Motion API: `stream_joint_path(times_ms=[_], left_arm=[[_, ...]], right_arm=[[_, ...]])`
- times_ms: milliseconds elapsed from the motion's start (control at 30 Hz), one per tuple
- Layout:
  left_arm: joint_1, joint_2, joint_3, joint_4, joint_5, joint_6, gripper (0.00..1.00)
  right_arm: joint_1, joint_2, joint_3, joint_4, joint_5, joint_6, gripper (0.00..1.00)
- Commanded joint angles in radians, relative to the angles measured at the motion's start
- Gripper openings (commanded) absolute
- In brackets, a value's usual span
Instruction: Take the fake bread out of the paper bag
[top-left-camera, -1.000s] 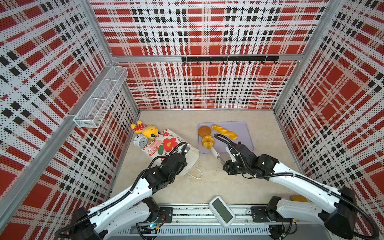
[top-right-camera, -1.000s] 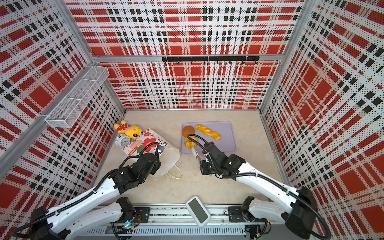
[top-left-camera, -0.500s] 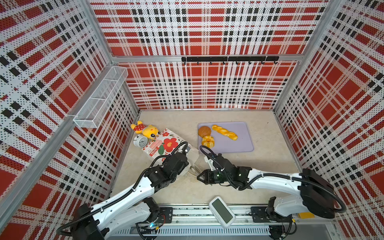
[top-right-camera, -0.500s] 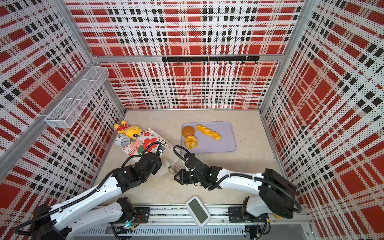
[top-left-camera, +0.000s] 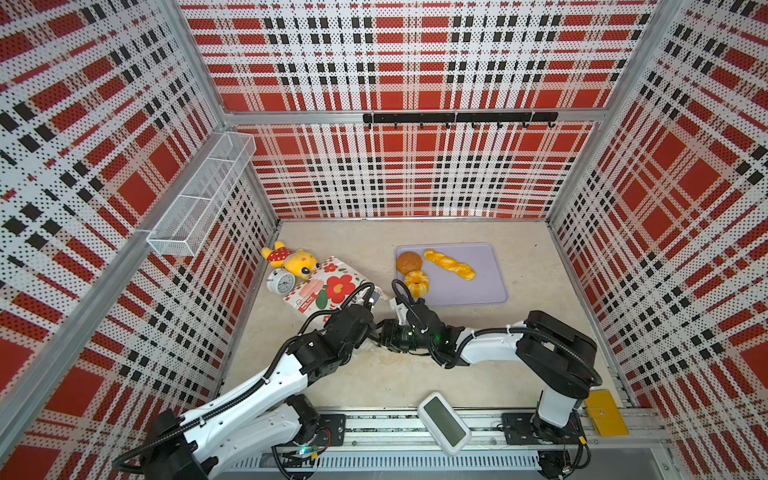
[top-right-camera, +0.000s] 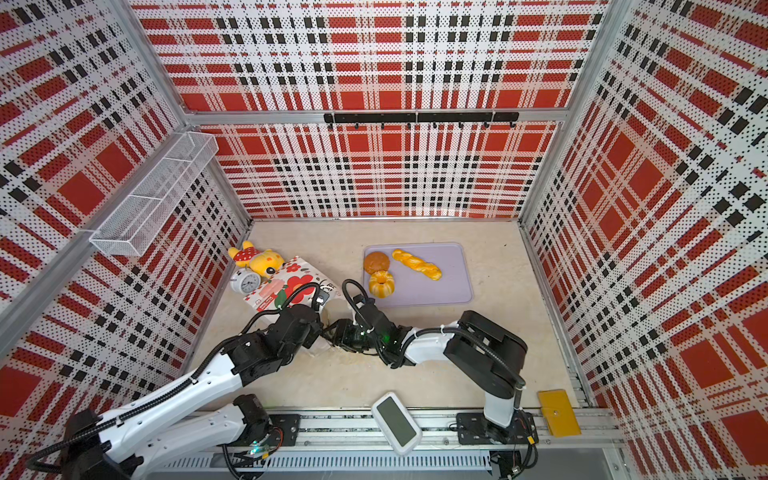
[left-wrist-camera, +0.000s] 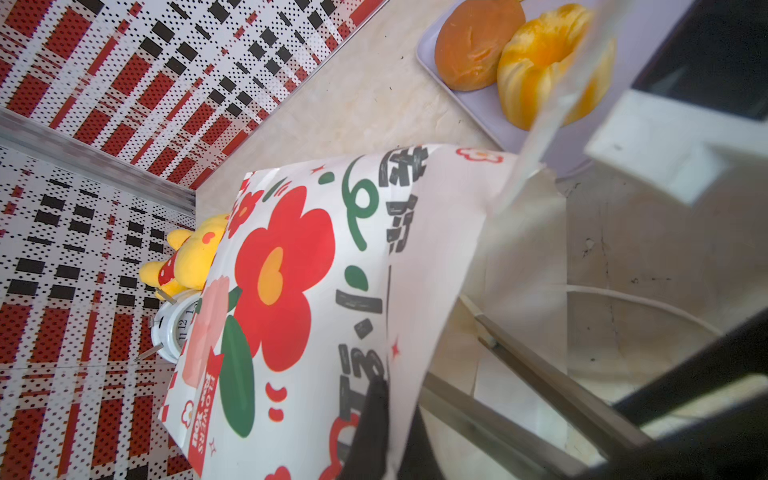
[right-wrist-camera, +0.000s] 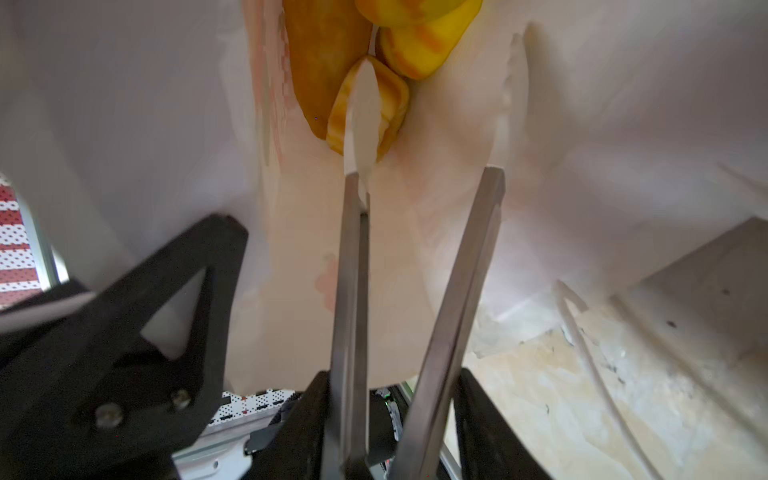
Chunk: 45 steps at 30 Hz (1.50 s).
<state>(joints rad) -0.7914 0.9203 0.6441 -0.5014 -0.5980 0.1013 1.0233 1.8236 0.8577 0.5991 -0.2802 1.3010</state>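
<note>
Left claw (top-left-camera: 366, 332) clamped tight, right claw (right-wrist-camera: 428, 166) parted.

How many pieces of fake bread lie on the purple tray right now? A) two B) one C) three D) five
C: a round brown bun, a ring cake and a twisted stick lie on the purple tray.

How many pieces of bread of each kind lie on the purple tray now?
Round brown bun: 1
Ring cake: 1
Twisted stick: 1
Total on the purple tray: 3
</note>
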Motion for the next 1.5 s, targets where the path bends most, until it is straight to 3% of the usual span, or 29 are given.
stream_joint_path(times_ms=[0,167,300,433,467,633,833,1033,1233,1467], left_arm=[[0.004,-0.019,0.014,0.025,0.021,-0.022,0.0],[0.004,-0.017,0.014,0.023,0.024,-0.02,0.0],[0.004,-0.021,0.012,0.021,0.024,-0.021,0.0],[0.004,-0.023,0.012,0.021,0.025,-0.021,0.0],[0.004,-0.023,0.012,0.021,0.026,-0.02,0.0],[0.006,-0.012,0.015,0.026,0.023,-0.015,0.0],[0.006,-0.025,0.015,0.018,0.025,-0.025,0.0],[0.005,-0.03,0.014,0.018,0.017,-0.027,0.0],[0.006,-0.035,0.012,0.018,0.013,-0.024,0.0],[0.007,-0.037,0.012,0.014,0.007,-0.021,0.0]], right_arm=[[-0.019,0.037,0.044,0.194,0.001,0.076,0.5],[-0.041,0.092,0.067,0.262,-0.006,0.122,0.48],[-0.045,0.094,0.067,0.209,-0.037,0.09,0.48],[-0.04,0.033,0.01,0.096,-0.037,-0.046,0.57],[-0.03,0.009,-0.001,0.05,-0.018,-0.105,0.66],[0.112,-0.071,-0.006,-0.19,0.272,-0.463,0.71],[0.253,-0.033,-0.106,0.025,0.555,-0.727,0.72],[0.287,0.062,-0.076,0.027,0.585,-0.752,0.71],[0.32,0.106,0.033,-0.19,0.655,-0.757,0.69],[0.322,0.126,0.073,-0.282,0.684,-0.733,0.61]])
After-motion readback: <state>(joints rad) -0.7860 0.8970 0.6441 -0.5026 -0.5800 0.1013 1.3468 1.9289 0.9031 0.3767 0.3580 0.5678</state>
